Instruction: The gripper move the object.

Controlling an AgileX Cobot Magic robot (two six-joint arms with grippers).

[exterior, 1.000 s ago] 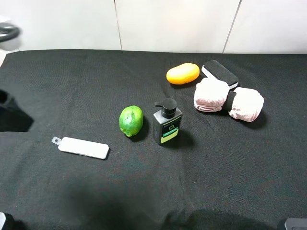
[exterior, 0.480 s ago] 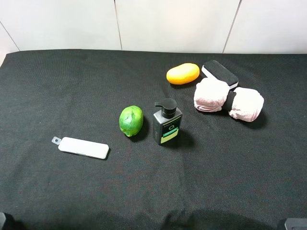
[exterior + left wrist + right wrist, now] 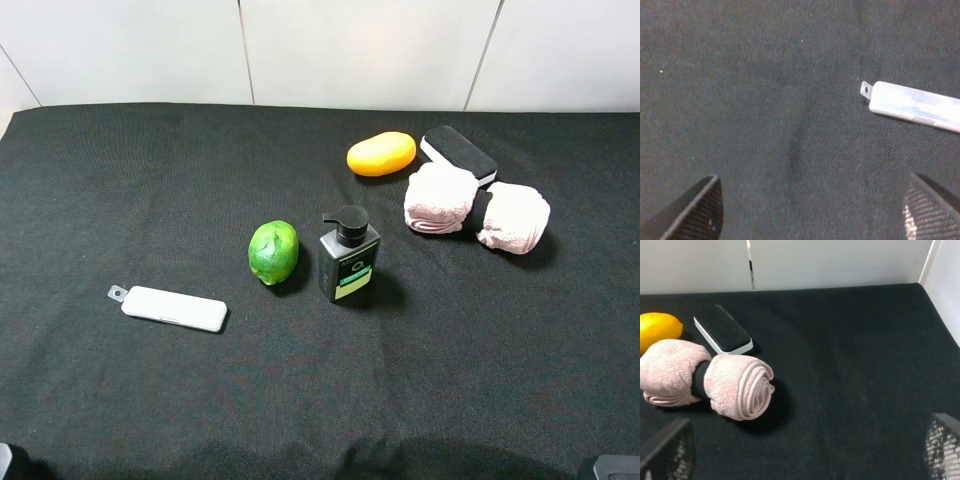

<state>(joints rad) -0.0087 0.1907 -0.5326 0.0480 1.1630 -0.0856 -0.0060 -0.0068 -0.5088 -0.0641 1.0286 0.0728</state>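
bottle (image 3: pixel 349 263) 1 | lime (image 3: pixel 273 252) 1 | lemon (image 3: pixel 381 153) 1 | eraser (image 3: pixel 458 155) 1 | towel (image 3: pixel 476 208) 1 | white stick (image 3: pixel 173 308) 1

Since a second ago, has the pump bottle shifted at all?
No. The pump bottle stands upright in the same spot, just right of the lime, with the same gap between them, and no claw is near it.

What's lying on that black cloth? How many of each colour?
Green: 1, lime
Orange-yellow: 1, lemon-shaped fruit
Pink: 1, rolled towel
Dark with pale label: 1, pump bottle
Black-and-white: 1, eraser block
White: 1, flat stick
Total: 6
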